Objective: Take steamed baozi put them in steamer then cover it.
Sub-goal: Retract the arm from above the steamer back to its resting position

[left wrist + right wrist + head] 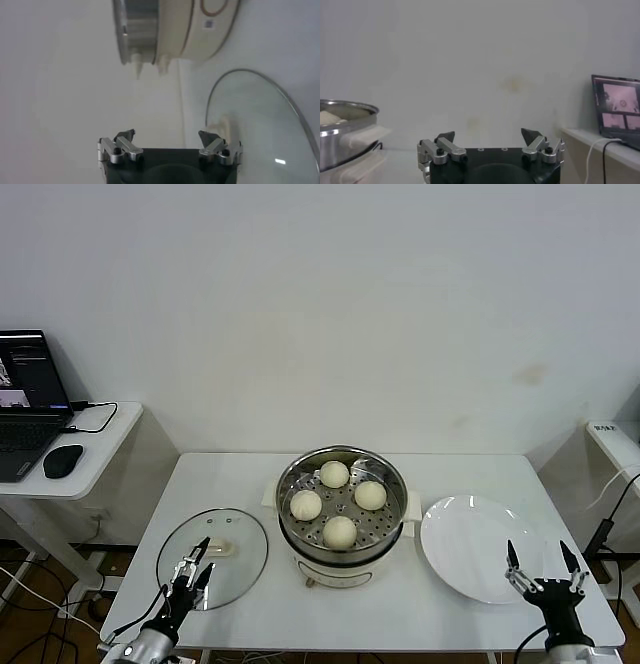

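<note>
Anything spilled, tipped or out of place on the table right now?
Nothing stands out. All four baozi sit in the steamer, the glass lid lies flat beside it, not yet on, and the plate is empty.

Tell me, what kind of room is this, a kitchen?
Probably a lab or test room staged as a kitchen, not a real one. A steamer holding four steamed baozi stands on a bare white table against a blank wall, and a laptop with a mouse sits on a side desk.
</note>
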Robot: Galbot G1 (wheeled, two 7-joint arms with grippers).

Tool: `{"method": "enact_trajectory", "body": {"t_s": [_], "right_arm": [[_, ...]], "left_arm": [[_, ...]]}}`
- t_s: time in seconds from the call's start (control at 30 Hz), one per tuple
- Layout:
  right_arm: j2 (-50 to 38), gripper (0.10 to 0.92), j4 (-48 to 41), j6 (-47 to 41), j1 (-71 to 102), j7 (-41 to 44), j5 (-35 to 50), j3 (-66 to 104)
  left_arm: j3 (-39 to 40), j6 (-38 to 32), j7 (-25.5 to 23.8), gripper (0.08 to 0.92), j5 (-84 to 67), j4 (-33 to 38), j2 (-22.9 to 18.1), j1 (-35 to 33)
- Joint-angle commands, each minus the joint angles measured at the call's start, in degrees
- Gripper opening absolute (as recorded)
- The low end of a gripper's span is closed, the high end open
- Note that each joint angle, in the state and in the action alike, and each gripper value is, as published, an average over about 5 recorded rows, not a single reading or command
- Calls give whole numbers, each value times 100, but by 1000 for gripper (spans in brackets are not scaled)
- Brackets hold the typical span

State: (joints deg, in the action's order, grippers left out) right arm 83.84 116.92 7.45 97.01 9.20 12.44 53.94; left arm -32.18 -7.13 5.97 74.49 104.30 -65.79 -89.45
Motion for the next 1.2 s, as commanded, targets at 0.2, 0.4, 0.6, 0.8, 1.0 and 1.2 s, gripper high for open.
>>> {"method": "enact_trajectory", "body": {"t_s": [0.2, 0.4, 0.6, 0.8, 1.0, 1.2], "right_arm": [[174, 823, 7, 56, 123, -13, -110, 4], [206, 823, -13, 68, 132, -13, -128, -3], [223, 823, -22, 71, 124, -12, -150, -38], [223, 823, -66, 78, 112, -10, -164, -60], [230, 823, -93, 83, 105, -6, -182, -88], [242, 823, -116, 84, 102, 0, -207, -105]], "left_arm": [[195, 26, -37, 823, 339, -1359, 40, 1174], [236, 26, -33, 823, 297, -1518, 45, 1354], [283, 32, -43, 823, 286, -1656, 48, 1568], [326, 38, -60, 823, 273, -1783, 64, 1768], [389, 51, -93, 823, 186, -1876, 52, 1903], [455, 46, -72, 823, 47, -1995, -2, 1954]]}}
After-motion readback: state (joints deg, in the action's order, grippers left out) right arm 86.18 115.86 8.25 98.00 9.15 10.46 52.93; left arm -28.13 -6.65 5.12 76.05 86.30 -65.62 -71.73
